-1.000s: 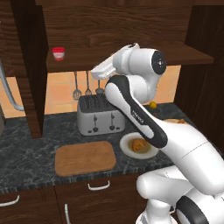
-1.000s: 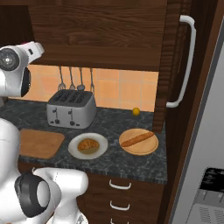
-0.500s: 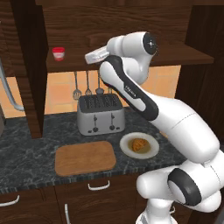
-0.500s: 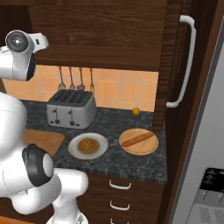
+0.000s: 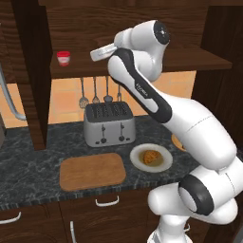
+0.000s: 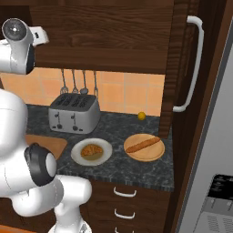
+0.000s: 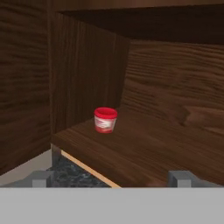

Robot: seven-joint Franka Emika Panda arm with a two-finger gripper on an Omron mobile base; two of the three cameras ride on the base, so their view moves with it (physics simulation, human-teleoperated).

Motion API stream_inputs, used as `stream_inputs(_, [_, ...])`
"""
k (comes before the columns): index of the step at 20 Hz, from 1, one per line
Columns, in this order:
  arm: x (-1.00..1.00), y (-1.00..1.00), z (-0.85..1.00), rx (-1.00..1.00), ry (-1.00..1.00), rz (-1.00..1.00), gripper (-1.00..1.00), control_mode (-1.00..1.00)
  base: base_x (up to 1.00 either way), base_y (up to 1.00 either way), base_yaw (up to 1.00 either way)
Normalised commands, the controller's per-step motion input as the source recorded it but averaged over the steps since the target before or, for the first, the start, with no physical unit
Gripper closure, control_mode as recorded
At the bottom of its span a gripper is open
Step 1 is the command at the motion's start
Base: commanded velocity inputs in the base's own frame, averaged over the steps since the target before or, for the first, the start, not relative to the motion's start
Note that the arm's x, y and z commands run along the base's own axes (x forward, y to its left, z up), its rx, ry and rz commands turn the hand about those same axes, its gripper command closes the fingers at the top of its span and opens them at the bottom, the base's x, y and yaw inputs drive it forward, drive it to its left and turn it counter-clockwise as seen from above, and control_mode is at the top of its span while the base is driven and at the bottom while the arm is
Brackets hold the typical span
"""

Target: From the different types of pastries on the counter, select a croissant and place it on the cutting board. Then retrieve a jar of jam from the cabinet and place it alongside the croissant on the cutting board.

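Up on the cabinet (image 7: 175, 109) shelf the jam jar (image 7: 105, 120) stands upright, lid up, well apart from the end effector (image 7: 111, 177), whose tips are spread wide. Below, the croissant (image 5: 151, 156) lies on a plate (image 5: 140, 163) right of the bare board (image 5: 92, 171) on the tabletop (image 5: 28, 161).

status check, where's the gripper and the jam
Gripper open, at shelf height. Jar of jam upright on cabinet shelf, untouched. Path clear.

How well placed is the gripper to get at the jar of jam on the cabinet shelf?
Probably well: the gripper is at shelf height, aimed at the jar of jam, which stands alone on the open shelf with nothing between. A gap remains.
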Motion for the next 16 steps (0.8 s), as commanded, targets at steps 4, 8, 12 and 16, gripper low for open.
stream_inputs(4, [0.00, 0.25, 0.00, 0.00, 0.00, 0.00, -1.00, -1.00, 0.00, 0.00, 0.00])
stream_inputs(8, [0.09, 0.15, 0.00, 0.00, 0.00, 0.00, -1.00, -1.00, 0.00, 0.00, 0.00])
stream_inputs(12, [0.29, 0.04, 0.00, 0.00, 0.00, 0.00, -1.00, -1.00, 0.00, 0.00, 0.00])
stream_inputs(16, [0.29, 0.19, -0.04, 0.00, 0.10, 0.00, -1.00, -1.00, 0.00, 0.00, 0.00])
